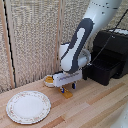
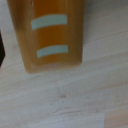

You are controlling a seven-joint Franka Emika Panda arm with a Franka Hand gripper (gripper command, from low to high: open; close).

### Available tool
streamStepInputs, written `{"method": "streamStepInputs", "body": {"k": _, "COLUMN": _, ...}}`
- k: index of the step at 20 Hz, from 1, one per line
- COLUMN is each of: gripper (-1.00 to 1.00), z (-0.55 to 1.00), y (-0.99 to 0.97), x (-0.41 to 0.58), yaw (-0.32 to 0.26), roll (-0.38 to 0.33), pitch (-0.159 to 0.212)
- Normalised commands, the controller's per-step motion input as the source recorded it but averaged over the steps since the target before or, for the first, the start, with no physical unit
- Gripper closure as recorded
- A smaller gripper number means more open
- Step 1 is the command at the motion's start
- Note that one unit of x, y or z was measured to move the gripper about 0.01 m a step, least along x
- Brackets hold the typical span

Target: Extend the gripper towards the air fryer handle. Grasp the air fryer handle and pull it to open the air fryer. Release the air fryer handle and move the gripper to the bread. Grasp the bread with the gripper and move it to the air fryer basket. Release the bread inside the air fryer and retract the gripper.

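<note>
The gripper (image 1: 68,90) is lowered to the wooden table, its two dark-blue fingers standing on either side of the bread (image 1: 68,95), a small golden-orange slab lying on the wood. In the wrist view the bread (image 2: 50,37) looms close and blurred, with two pale bars across it, and only a dark bit of one finger shows at the left edge. The fingers do not press on the bread. At the exterior view's right stands the black air fryer (image 1: 117,42), its basket (image 1: 102,69) pulled out with the top open. I cannot make out the air fryer handle.
A patterned round plate (image 1: 28,106) lies at the front on the exterior view's left. A small white bowl (image 1: 49,81) with yellow pieces sits just beside the gripper. A woven screen backs the table, and the bulky white arm (image 1: 80,45) reaches over it.
</note>
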Motion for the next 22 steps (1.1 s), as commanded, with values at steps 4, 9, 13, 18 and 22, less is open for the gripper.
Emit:
{"method": "streamStepInputs", "body": {"k": 4, "gripper": -1.0, "z": -0.12, "y": 0.0, "x": 0.086, "yaw": 0.002, "roll": 0.001, "pitch": -0.01}}
{"method": "streamStepInputs", "body": {"k": 9, "gripper": -1.0, "z": -0.08, "y": 0.0, "x": 0.0, "yaw": 0.0, "roll": 0.022, "pitch": 0.025}}
{"method": "streamStepInputs", "body": {"k": 13, "gripper": 1.0, "z": -0.03, "y": -0.01, "x": 0.0, "yaw": 0.002, "roll": 0.025, "pitch": 0.003}}
{"method": "streamStepInputs", "body": {"k": 18, "gripper": 1.0, "z": -0.19, "y": -0.1, "x": 0.094, "yaw": 0.001, "roll": 0.047, "pitch": 0.0}}
{"method": "streamStepInputs", "body": {"k": 22, "gripper": 1.0, "z": -0.2, "y": -0.03, "x": 0.233, "yaw": 0.0, "roll": 0.031, "pitch": 0.0}}
